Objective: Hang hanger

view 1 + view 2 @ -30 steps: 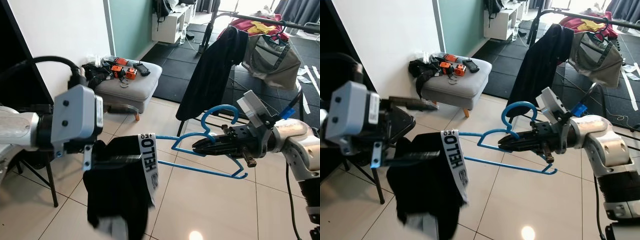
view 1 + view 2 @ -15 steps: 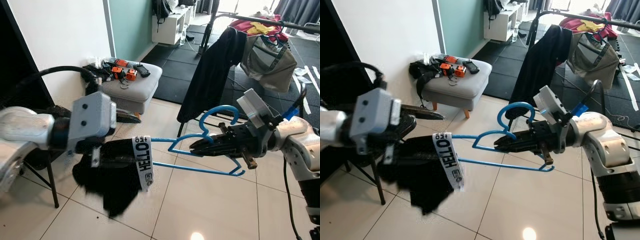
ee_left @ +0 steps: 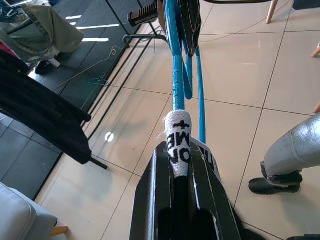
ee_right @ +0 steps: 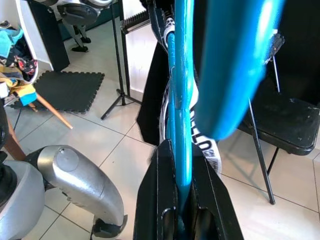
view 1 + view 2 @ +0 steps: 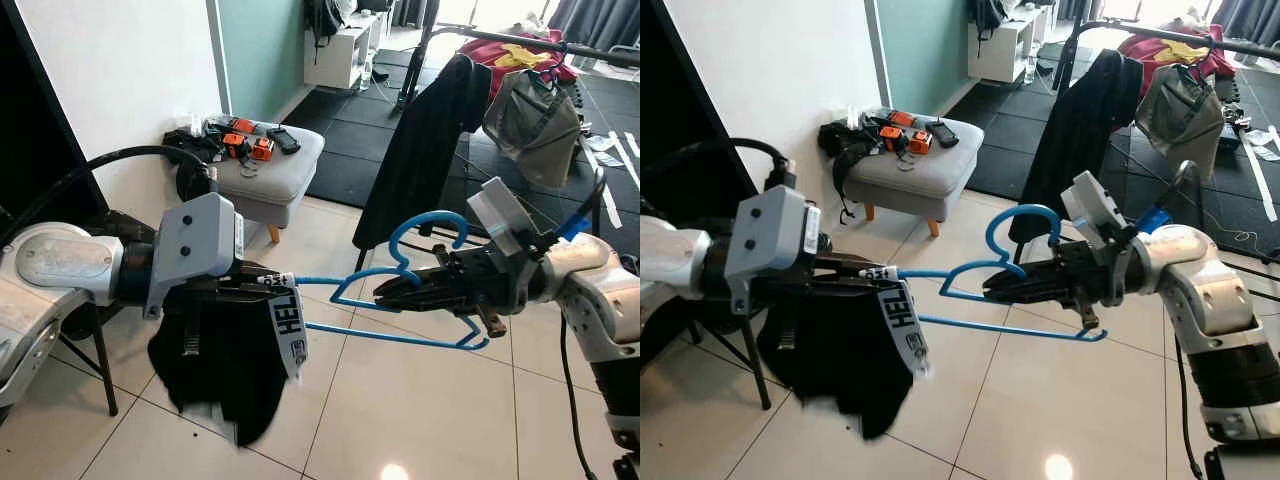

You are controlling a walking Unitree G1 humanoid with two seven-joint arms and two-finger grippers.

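A blue plastic hanger [image 5: 400,337] is held level over the tiled floor. My right gripper [image 5: 385,292] is shut on its neck just below the hook, and the blue bar [image 4: 182,100] runs between its fingers. My left gripper [image 5: 265,283] is at the hanger's left tip, shut on the white printed band [image 3: 178,145] of a black garment [image 5: 225,370]. The garment hangs down below that gripper. In the left wrist view the hanger [image 3: 175,65] runs straight out from the band.
A grey ottoman [image 5: 262,170] with orange tools stands by the white wall. Behind the hanger, a clothes rack carries a black coat [image 5: 425,130] and a grey bag [image 5: 530,115]. A black folding chair [image 5: 95,330] stands under my left arm.
My left gripper has come in and down to the hanger's left tip, carrying the garment, which swung and now hangs lower. The right gripper and hanger shifted slightly left.
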